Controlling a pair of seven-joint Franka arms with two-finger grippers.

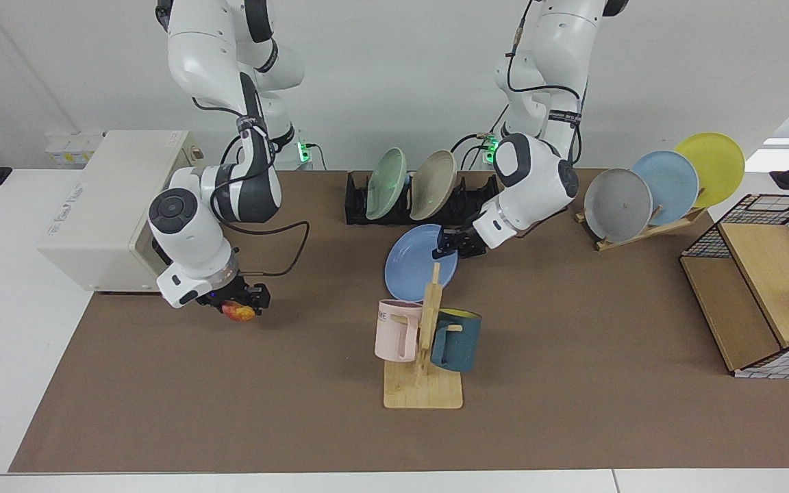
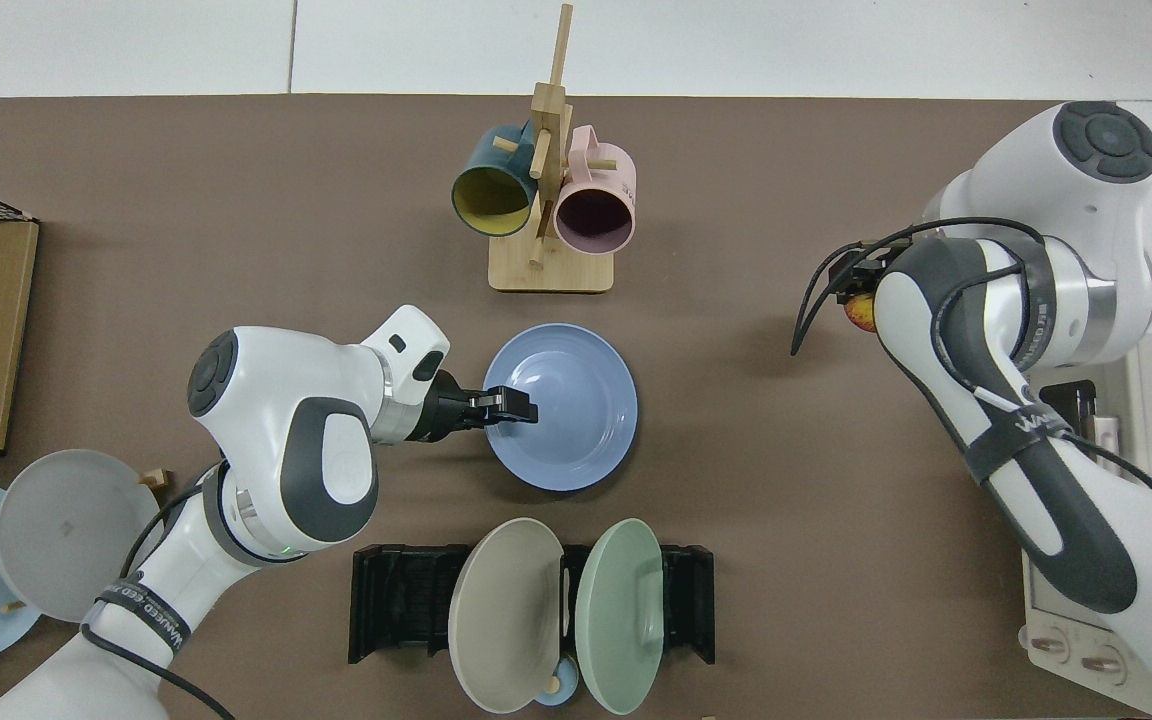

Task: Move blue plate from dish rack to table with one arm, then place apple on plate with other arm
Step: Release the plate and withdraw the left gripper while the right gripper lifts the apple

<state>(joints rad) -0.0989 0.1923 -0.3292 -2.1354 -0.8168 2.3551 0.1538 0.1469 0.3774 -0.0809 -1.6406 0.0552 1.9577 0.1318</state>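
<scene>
Apple (image 1: 240,313) first, at the facing view's left: I see it pinched between the right gripper (image 1: 244,306)'s widely parted jaws, lifted just off the table (image 1: 572,411) in front of the beige appliance (image 1: 100,205). Open brown mat lies between it and the mug tree (image 1: 424,356), which carries a pink mug (image 1: 394,330) and a dark teal mug (image 1: 455,339). Behind the tree, the blue plate (image 1: 411,267) is tilted in the air, its rim between the left gripper (image 1: 448,245)'s jaws, now opening at that edge; from above I see the plate (image 2: 566,410) between the tree's base and the dish rack (image 2: 396,600). The rack holds a beige plate (image 1: 432,175) and a green plate (image 1: 386,174) upright. Further along stands a wooden stand (image 1: 648,229) with grey, pale blue and yellow plates, then a wire-sided box (image 1: 764,274) at the mat's edge.
</scene>
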